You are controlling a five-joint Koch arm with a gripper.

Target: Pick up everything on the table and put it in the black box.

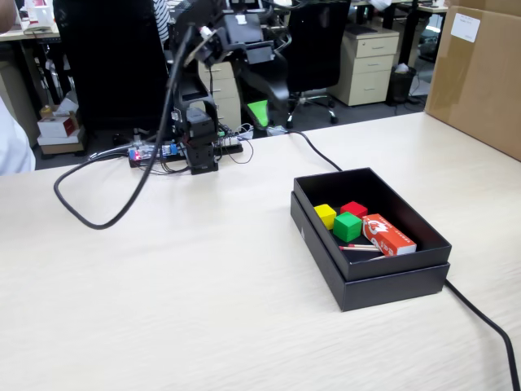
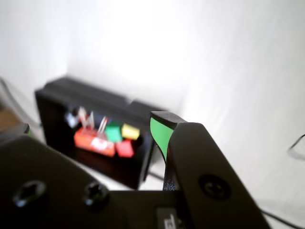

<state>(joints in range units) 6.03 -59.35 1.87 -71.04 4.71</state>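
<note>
An office with dark chairs and beige drawer cabinets lies behind the light beige wood-grain bench, where the black arm is folded high over its base at the far edge, well apart from the shallow matte black cardboard box. Its green-padded tool hangs raised and holds nothing; whether it is released or clenched I cannot tell. Inside the box lie the small yellow cube, red cube and green cube, clustered beside an orange-red matchbox.
</note>
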